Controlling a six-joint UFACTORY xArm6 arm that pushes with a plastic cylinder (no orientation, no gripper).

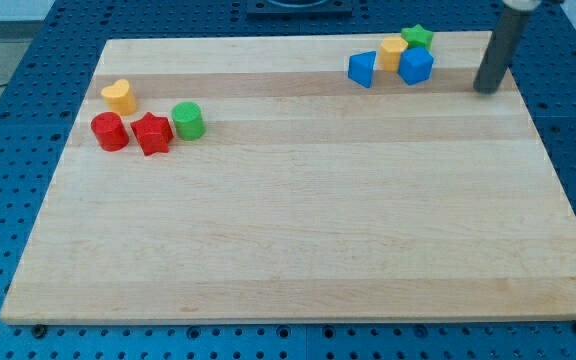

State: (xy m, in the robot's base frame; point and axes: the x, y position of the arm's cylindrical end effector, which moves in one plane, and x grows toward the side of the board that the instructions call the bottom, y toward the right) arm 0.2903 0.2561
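Camera view: my tip (485, 90) rests on the wooden board (298, 230) at three o'clock of the blue cube (416, 66), apart from it; no fingers exist. Yellow block (393, 52), green star (417, 36), second blue block (362, 69) cluster beyond.

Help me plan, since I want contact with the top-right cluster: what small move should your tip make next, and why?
Probably a short slide toward the view's left. My tip stands on the wooden board, apart from every block. The blue cube is nearest, with the green star and the yellow block just beyond it.
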